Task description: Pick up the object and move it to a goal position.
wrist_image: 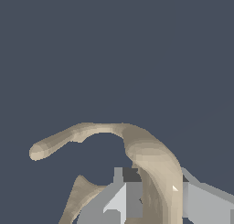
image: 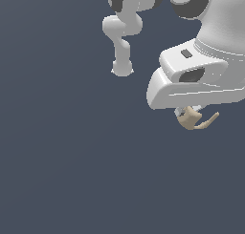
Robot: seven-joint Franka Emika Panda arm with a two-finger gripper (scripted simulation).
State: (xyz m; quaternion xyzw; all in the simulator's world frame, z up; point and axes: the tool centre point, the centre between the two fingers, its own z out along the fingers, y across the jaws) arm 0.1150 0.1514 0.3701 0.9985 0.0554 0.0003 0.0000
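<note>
Grey metal fingers point(wrist_image: 119, 201) of the white gripper point(image: 184, 114) clamp the tan C-shaped hooked object point(wrist_image: 146, 159) at its thick body, prong free. Carry steadily toward the goal; sudden motion risks pivoting it.

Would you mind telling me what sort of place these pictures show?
Most likely a bare simulator scene: a flat, featureless dark blue-grey backdrop, a smooth white robot arm, and a gripper holding a tan hooked piece.
</note>
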